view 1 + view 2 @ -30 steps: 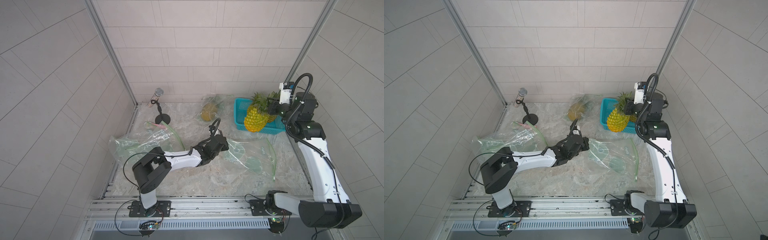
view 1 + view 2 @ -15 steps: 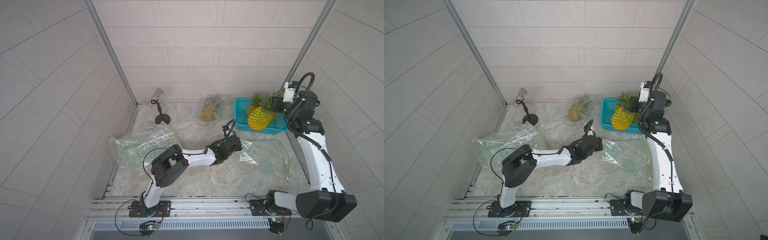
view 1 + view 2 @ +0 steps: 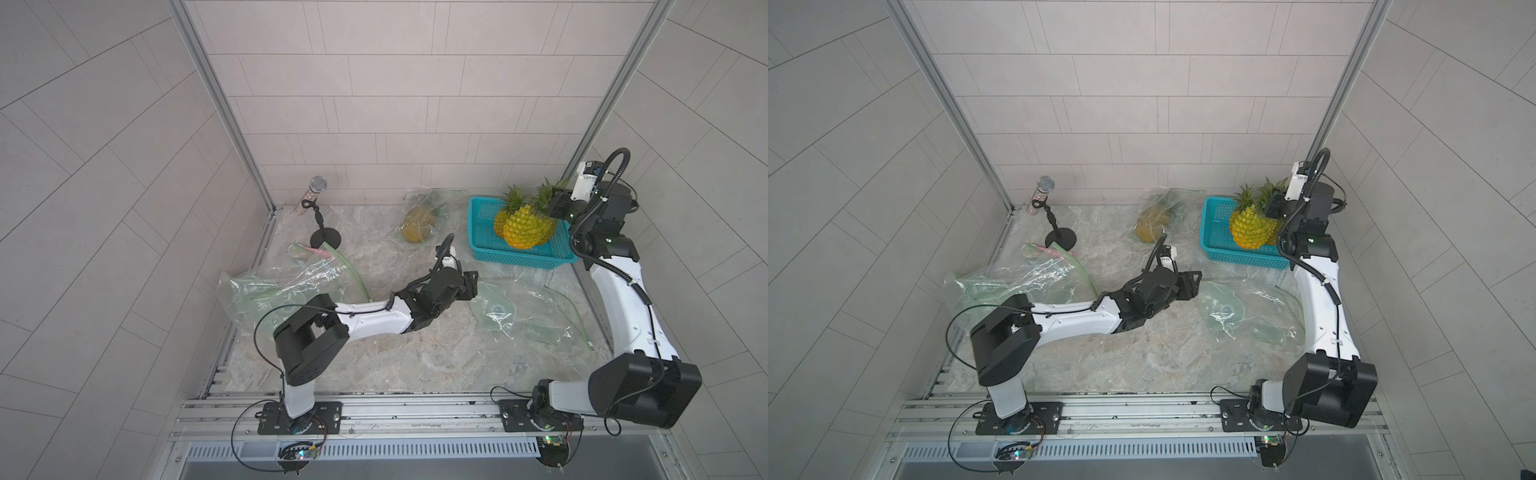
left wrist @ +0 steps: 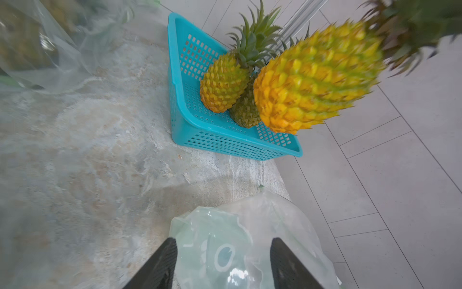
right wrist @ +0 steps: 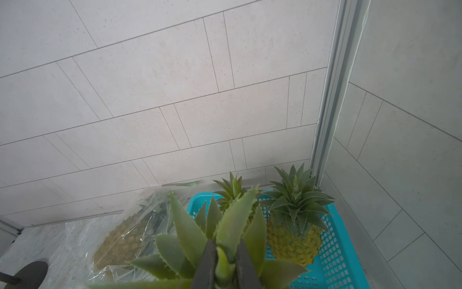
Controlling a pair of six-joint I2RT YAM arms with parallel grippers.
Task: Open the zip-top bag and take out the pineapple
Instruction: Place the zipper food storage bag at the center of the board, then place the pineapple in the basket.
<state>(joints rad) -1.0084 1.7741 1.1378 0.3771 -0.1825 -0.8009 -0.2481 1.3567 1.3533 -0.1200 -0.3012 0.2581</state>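
Note:
My right gripper [image 3: 559, 205] [image 5: 225, 246] is shut on the green crown leaves [image 5: 235, 217] of the yellow pineapple [image 3: 528, 226] [image 3: 1252, 228] [image 4: 317, 75]. The fruit hangs tilted over the teal basket [image 3: 482, 212] [image 4: 180, 75] at the back right. The clear zip-top bag [image 3: 523, 309] [image 3: 1246, 309] [image 4: 212, 225] lies crumpled and empty on the marble table, right of centre. My left gripper [image 3: 471, 284] [image 3: 1192, 284] [image 4: 223, 241] stands open just over the bag's near corner, with the film between the fingers but not pinched.
Two other pineapples [image 4: 222, 82] [image 5: 292, 240] lie in the basket. A bagged pineapple [image 3: 417, 218] [image 5: 122, 240] sits at the back centre. Another crumpled clear bag [image 3: 282, 286] lies at the left, behind it a microphone on a black stand [image 3: 318, 199]. Tiled walls close three sides.
My left gripper has opened and let go of the bag after dragging it to the right. The right arm has carried the pineapple back over the basket.

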